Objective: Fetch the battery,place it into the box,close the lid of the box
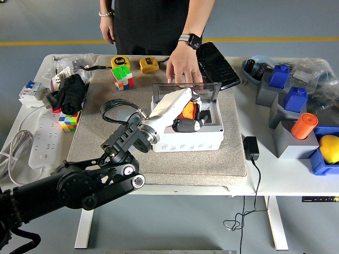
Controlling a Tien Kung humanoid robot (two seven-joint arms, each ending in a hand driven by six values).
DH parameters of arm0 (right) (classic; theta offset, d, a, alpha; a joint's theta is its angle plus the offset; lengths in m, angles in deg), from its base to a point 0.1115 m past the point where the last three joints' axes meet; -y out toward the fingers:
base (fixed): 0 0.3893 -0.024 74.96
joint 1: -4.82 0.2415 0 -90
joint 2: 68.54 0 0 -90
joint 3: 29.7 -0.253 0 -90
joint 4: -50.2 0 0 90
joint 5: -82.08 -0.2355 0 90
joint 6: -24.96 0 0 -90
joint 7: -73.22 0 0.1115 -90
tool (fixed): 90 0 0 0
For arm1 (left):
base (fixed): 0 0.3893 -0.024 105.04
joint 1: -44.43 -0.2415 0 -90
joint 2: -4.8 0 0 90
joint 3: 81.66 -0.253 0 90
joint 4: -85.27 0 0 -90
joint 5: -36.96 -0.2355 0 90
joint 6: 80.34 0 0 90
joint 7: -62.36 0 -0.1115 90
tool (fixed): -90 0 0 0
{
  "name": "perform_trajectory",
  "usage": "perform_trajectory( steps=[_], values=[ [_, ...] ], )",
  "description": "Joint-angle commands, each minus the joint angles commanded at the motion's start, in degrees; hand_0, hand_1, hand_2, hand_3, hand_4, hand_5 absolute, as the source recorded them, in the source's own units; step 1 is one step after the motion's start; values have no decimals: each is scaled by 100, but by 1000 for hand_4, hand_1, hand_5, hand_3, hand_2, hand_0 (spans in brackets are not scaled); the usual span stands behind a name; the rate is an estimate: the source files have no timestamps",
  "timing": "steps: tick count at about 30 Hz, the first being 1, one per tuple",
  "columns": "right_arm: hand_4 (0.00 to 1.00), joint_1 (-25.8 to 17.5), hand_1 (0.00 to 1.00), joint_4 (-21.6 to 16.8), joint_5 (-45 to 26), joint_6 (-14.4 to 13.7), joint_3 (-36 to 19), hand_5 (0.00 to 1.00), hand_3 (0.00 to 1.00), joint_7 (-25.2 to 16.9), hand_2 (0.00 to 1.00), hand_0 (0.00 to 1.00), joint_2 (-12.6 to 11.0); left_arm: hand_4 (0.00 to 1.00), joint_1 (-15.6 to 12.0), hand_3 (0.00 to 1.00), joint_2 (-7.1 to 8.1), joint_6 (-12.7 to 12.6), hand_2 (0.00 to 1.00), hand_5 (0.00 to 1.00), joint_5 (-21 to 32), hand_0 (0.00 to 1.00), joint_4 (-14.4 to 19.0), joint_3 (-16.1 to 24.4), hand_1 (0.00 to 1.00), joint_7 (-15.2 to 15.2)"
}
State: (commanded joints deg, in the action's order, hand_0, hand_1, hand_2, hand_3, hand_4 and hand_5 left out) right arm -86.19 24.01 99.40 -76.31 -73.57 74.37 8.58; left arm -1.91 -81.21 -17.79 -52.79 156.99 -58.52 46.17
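Observation:
The grey box (186, 138) stands on the beige mat (212, 164) with its clear lid (209, 90) upright at the back. My left hand (188, 119) reaches into the box from the left, shut on the orange battery (187, 109), which sits low inside the opening. A person at the far side rests a hand (183, 70) on the lid's top edge. My right arm does not show.
A Rubik's cube (123, 77), two yellow tape measures (120, 61) and a black case (215, 63) lie behind the box. A power strip (38, 142) is at the left. At the right are a charger (250, 148), grey blocks, an orange cylinder (304, 126) and blue bins.

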Motion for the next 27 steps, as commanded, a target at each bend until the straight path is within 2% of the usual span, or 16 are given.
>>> perform_trajectory(
  steps=[5,6,8,11,12,15,17,18,23,24,27],
  values=[
    [972,9,628,-8,8,-7,34,525,574,-2,650,608,-3,457,229,199,-257,-73,142,2,-40,195,-318,-222,139,-305],
    [971,10,629,-9,9,-7,40,525,575,-2,650,608,-4,822,258,254,-293,-74,151,37,-54,196,-369,-253,141,-367],
    [971,15,629,-17,13,-11,51,525,575,-4,650,608,-10,822,347,254,-399,-87,151,37,-39,196,-524,-343,141,-518],
    [971,21,629,-18,15,-11,62,525,575,-2,650,608,-17,822,472,254,-399,-105,151,37,-39,196,-756,-456,141,-735],
    [971,22,628,-20,14,-10,63,525,575,-1,650,608,-18,912,510,292,-399,-108,159,101,-18,205,-838,-489,148,-807],
    [971,22,628,-21,14,-12,70,525,575,1,650,608,-24,912,586,292,-399,-121,159,101,18,205,-1021,-551,148,-922],
    [971,23,628,-22,14,-13,73,525,575,1,650,608,-27,912,620,292,-399,-127,159,101,50,205,-1105,-578,148,-944],
    [971,23,628,-23,14,-13,75,525,575,0,650,608,-28,933,630,384,-399,-126,172,123,69,208,-1130,-589,165,-947],
    [971,22,628,-37,23,-17,81,525,575,-7,650,608,-34,933,628,384,-399,-160,172,123,311,208,-1146,-627,165,-854],
    [970,20,629,-39,25,-17,83,525,575,-7,650,608,-34,946,624,434,-399,-168,186,143,352,226,-1141,-628,188,-837],
    [970,18,629,-44,26,-19,98,525,575,-10,650,608,-36,946,623,434,-399,-222,186,143,497,226,-1125,-632,188,-752]
  ],
)
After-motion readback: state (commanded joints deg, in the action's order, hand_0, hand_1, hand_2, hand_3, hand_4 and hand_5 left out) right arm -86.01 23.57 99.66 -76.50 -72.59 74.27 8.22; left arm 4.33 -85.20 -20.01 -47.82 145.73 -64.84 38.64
